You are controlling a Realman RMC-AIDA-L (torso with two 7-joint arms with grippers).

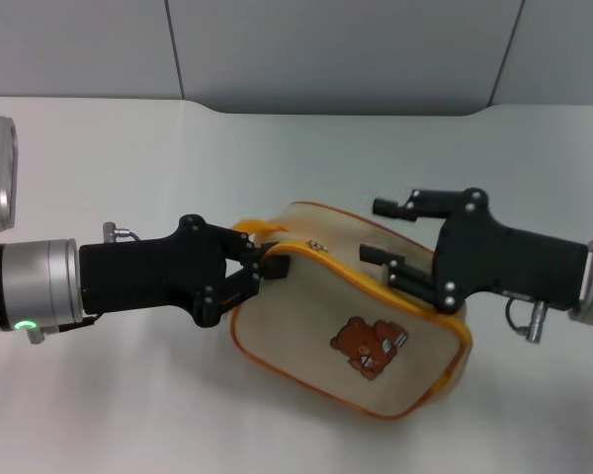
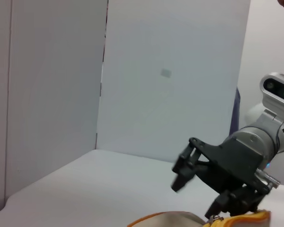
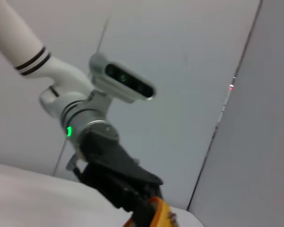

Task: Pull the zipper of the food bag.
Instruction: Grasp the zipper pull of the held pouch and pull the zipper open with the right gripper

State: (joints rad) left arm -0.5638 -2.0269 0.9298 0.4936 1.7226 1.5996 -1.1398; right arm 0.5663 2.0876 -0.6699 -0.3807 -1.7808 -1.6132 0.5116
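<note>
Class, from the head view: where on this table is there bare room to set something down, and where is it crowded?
Bare table lies between the food bag and the back wall, and in front of the left pincer. Crowded: mid-table, where the right pincer also meets the bag.

1 food bag (image 1: 361,341) w/ 1 bear print (image 1: 367,347) on 1 desk (image 1: 99,158); 2 end effectors: left end effector (image 1: 262,269), right end effector (image 1: 393,242).
</note>
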